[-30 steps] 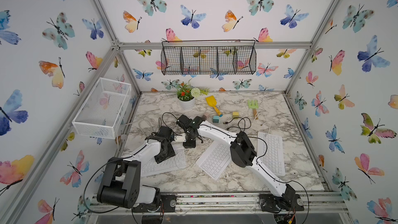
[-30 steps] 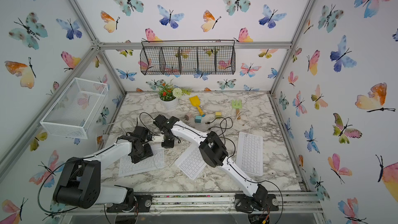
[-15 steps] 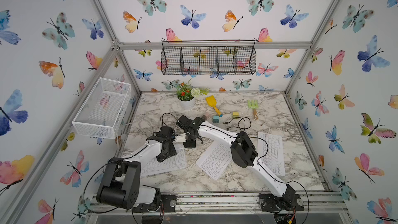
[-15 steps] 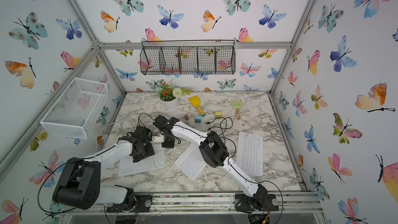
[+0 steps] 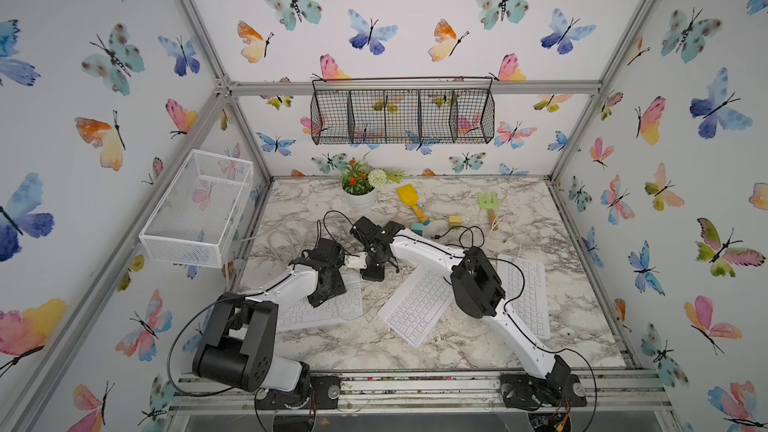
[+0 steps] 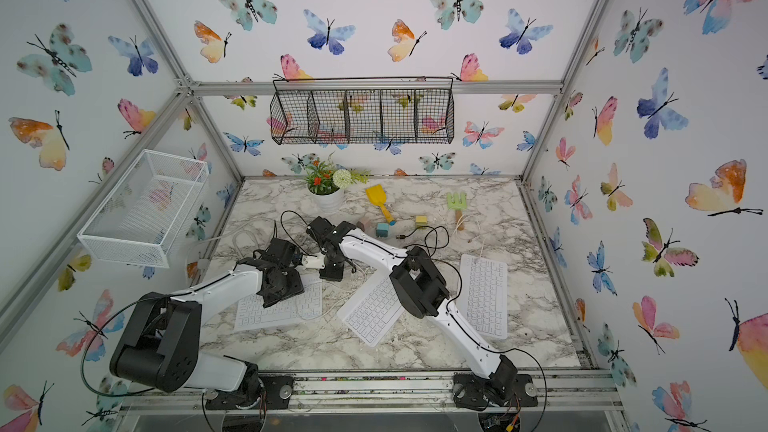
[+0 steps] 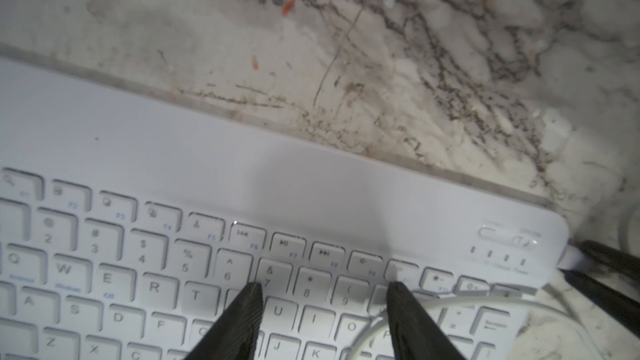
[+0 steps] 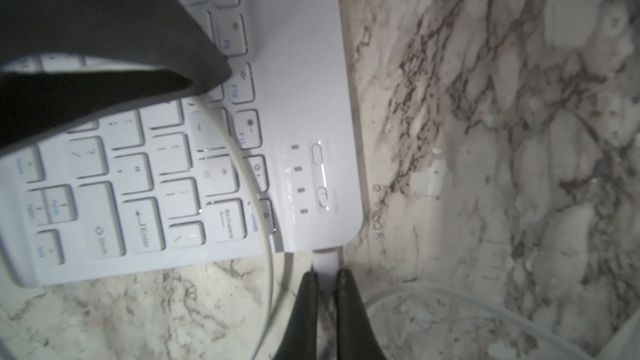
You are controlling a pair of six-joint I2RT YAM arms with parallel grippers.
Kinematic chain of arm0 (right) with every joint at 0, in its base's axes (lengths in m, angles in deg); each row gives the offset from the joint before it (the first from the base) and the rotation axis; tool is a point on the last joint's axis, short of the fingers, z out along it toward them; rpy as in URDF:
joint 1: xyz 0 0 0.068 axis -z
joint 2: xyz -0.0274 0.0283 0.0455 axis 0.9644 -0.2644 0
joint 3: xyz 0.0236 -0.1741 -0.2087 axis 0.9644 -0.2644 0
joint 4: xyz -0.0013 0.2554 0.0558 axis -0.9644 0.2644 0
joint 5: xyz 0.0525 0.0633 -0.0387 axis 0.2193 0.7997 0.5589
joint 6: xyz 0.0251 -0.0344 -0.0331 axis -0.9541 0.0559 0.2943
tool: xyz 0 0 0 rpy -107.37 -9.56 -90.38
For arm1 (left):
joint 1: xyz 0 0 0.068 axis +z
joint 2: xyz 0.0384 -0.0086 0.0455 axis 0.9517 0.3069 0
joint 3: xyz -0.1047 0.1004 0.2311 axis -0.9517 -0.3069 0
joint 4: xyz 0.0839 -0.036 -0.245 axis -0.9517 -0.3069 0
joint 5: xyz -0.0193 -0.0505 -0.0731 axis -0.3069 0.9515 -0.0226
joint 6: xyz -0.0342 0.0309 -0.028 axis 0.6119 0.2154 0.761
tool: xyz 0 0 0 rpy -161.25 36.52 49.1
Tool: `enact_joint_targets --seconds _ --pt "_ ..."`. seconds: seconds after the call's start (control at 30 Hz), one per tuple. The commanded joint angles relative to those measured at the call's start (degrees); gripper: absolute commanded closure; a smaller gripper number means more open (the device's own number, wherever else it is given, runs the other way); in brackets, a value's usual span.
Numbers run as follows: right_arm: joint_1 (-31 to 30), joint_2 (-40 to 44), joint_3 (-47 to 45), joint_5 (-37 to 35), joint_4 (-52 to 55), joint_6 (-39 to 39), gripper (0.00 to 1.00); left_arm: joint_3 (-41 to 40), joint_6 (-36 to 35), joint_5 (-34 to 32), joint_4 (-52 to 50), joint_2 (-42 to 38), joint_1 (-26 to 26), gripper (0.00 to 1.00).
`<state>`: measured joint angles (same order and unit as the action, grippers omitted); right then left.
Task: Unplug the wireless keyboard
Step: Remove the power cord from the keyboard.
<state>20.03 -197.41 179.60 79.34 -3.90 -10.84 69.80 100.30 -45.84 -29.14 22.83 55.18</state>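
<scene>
left hand (image 7: 324, 285) spread apart, right hand (image 8: 327, 272) pinched nearly closed.

Three white keyboards (image 5: 415, 309), two wire baskets (image 5: 402, 116)

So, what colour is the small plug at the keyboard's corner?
White; small plug clearest in right wrist view.

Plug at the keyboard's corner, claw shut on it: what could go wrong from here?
The right claw pinches the plug only at its tail and may slip off. The left claw stands open over the keyboard, seemingly just pressing, which could slide along. The cable across the keys could snag.
</scene>
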Motion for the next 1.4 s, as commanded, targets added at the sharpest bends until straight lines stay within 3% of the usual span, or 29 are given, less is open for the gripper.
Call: enact_joint_targets --seconds 0.0,0.3,0.57,0.67,0.93,1.17,1.37 --pt "3.28 -7.44 -5.46 -13.45 10.34 -0.43 0.97 -3.24 0.86 4.39 1.75 4.77 -0.89 0.40" --pt "3.88 -4.34 -7.77 -19.62 4.27 5.55 0.96 -5.04 -0.71 4.43 2.62 6.06 -1.57 0.43" --pt "4.71 -2.41 -9.80 -18.59 1.69 10.92 0.94 -5.82 -2.02 4.17 3.04 5.97 -3.49 0.45" --pt "4.78 -2.29 -9.19 -15.38 3.00 10.53 0.94 -5.73 -1.94 4.20 2.90 6.10 -3.59 0.46" --pt "4.71 -3.61 -5.60 1.10 10.95 2.77 0.94 -5.25 -1.24 4.89 3.08 6.50 -3.49 0.46" --pt "4.87 -2.39 -7.96 -8.14 7.51 4.40 0.94 -4.73 -1.15 5.04 2.71 7.18 -3.52 0.46" --pt "4.69 -2.23 -7.72 -5.02 5.75 5.95 0.74 -3.97 -1.05 5.05 2.06 6.90 -3.52 0.46"
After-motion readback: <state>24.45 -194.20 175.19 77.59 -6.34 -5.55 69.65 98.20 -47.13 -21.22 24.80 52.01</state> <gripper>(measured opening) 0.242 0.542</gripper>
